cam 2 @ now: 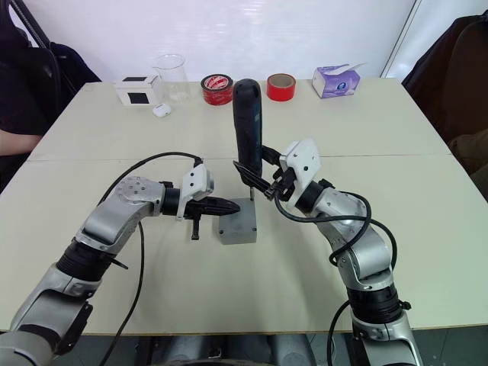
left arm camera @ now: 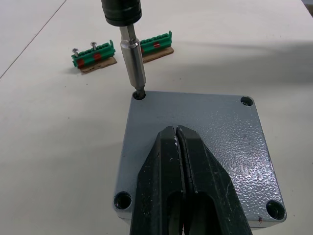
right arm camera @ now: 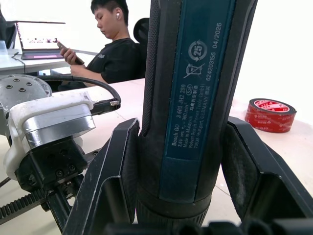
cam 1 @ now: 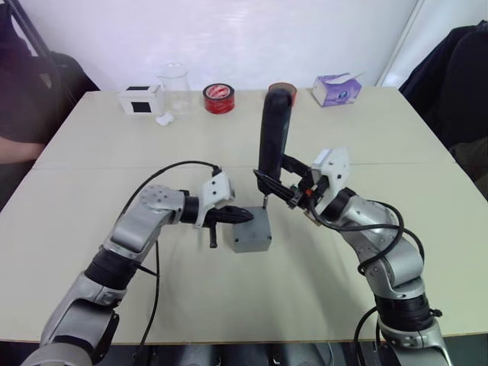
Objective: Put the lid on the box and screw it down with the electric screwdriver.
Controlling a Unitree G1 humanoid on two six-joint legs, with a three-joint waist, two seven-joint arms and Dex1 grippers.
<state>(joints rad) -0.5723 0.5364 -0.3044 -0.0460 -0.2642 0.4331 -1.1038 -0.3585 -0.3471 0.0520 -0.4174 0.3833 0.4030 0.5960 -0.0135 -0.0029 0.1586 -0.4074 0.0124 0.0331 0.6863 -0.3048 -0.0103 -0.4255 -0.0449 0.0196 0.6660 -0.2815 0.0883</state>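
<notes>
From the head camera we are seeing the lid (cam 1: 252, 229) sitting flush on the box (cam 1: 252, 245), a small grey square block near the middle of the table (cam 1: 114, 145). The left gripper (cam 1: 238, 216) is resting on the lid's top with its two black fingers drawn together, holding nothing. The right gripper (cam 1: 276, 188) is clasping the electric screwdriver (cam 1: 272, 133) — a dark blue-black cylinder standing nearly upright, its thin metal bit pointing down at the lid's far corner. Along the far edge are standing a white box (cam 1: 140, 100) with a black square, a clear beaker (cam 1: 174, 88), a red tape roll (cam 1: 219, 98) and a purple tissue box (cam 1: 336, 89).

In the left wrist view we are looking along the closed fingers (left arm camera: 161, 186) pressing on the lid's speckled grey surface, with round screw holes at the corners. The bit is standing in one corner hole. Two green terminal strips (left arm camera: 94, 55) are lying on the table beyond, apart from the box.

In the right wrist view the black fingers (right arm camera: 110, 181) are squeezing the screwdriver's barrel from both sides — a teal label with printed text is running down it. A seated person (right arm camera: 105, 54) is looking at a phone behind.
</notes>
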